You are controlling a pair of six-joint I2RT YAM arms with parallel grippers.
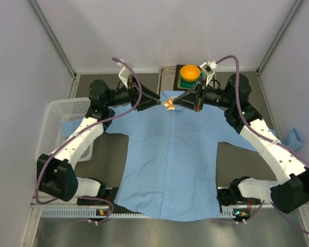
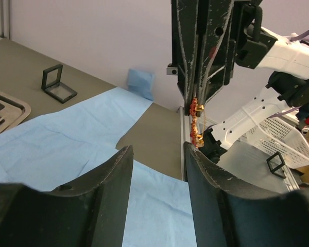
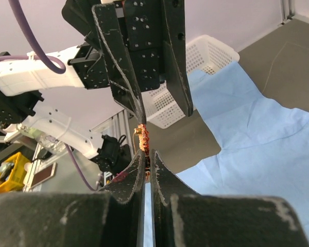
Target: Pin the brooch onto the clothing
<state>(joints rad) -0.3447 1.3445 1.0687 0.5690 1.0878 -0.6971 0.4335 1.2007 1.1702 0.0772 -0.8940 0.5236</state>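
The light blue shirt point(image 1: 170, 159) lies flat on the table, collar at the far side. The tiny red-orange brooch point(image 1: 170, 104) hangs high above the collar, between the two grippers. My right gripper point(image 1: 176, 103) is shut on the brooch; in the right wrist view its fingers point(image 3: 148, 157) pinch the lower end of the brooch point(image 3: 143, 140). My left gripper point(image 1: 158, 102) faces it, open; in the left wrist view point(image 2: 157, 154) the brooch point(image 2: 196, 123) sits at the tip of its right finger, outside the gap. The shirt point(image 2: 67, 149) lies below.
An orange bowl point(image 1: 190, 72) stands on a green block on a dark tray behind the collar. A white basket point(image 1: 56, 118) is at the left, partly under a sleeve. A folded blue cloth point(image 1: 294, 136) lies at the right. A small open black case point(image 2: 56, 82) sits beyond the sleeve.
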